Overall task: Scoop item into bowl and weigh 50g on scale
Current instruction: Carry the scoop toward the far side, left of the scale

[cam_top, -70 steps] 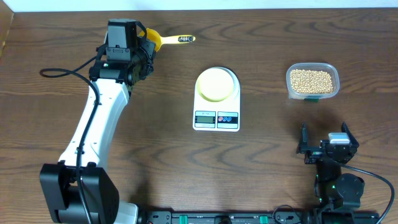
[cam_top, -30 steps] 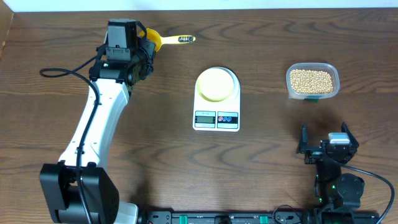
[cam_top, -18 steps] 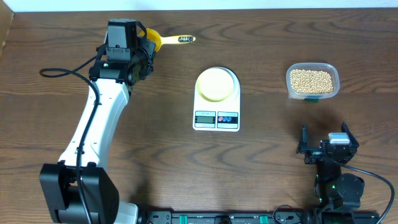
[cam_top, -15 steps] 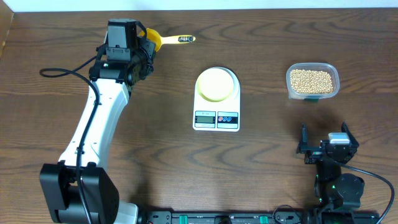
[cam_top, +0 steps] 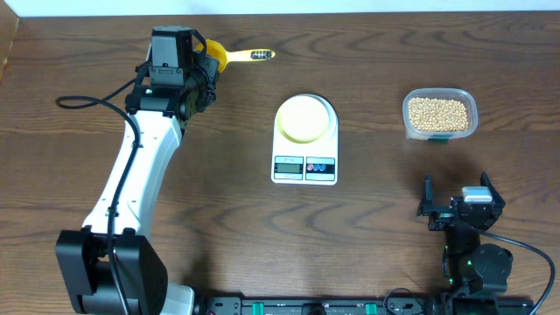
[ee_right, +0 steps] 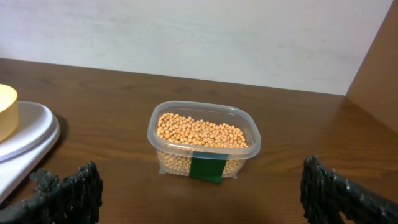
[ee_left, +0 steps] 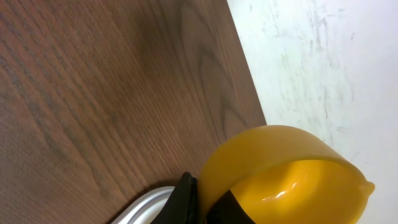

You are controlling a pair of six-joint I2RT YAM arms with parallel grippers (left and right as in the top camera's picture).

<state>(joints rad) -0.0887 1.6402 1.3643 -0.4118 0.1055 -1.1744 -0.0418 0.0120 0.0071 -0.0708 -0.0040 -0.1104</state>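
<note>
From my station, the left arm is stretched out to the far left corner of the table point(cam_top: 367, 227), and the left gripper point(cam_top: 203, 59) sits on the bowl end of the yellow scoop point(cam_top: 234, 57). In the left wrist view the black fingers point(ee_left: 186, 196) are pinched on the wall of the scoop's cup, with yellow plastic between them, so I read that hand as clamped on the scoop. The scoop's handle sticks out to the right, along the table's far edge. I can't see any beans in the part of the cup that shows. The white digital scale point(cam_top: 304, 166) lies in the middle of the table, its display and two buttons on the near edge, and the pale-yellow bowl point(cam_top: 304, 118) rests on its platform. I can't read the display from here. The soybeans point(cam_top: 439, 114) are all in the clear plastic tub point(ee_right: 202, 107), which stands to the right of the scale and well apart from it, with a green label point(ee_right: 207, 169) on its near side. The right gripper point(cam_top: 457, 188) is parked near the front right of the table, on the near side of the tub, with its fingers spread wide and nothing between them.
</note>
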